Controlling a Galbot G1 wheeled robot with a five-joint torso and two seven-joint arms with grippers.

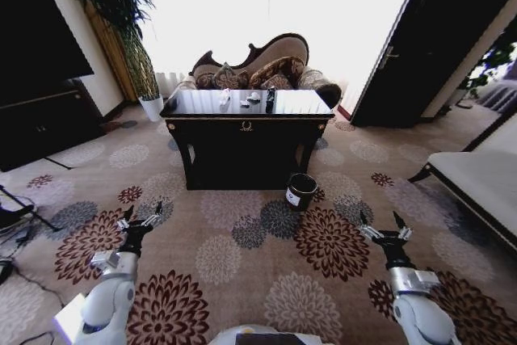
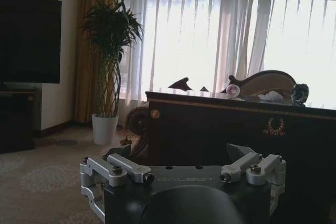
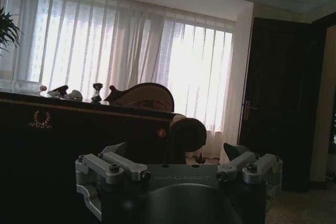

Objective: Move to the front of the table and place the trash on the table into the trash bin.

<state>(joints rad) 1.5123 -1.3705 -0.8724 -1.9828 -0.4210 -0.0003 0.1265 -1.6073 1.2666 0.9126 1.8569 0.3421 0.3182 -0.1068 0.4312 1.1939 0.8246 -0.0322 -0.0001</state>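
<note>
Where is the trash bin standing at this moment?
In the head view, the trash bin stands on the carpet to the robot's right of centre, just before the table's front right leg.

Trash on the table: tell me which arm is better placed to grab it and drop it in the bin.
Right, marginally. The trash lies mid-table, equally far from both open grippers, but the trash bin stands nearer the right gripper than the left gripper.

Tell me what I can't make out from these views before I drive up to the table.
- Trash on the table: too small in the head view to count or identify each piece.
- Trash bin: its inside is dark in the head view, so its contents are unreadable.
- Floor behind the table: hidden by the table in the head view.
- Left gripper and right gripper: open, empty.
</note>
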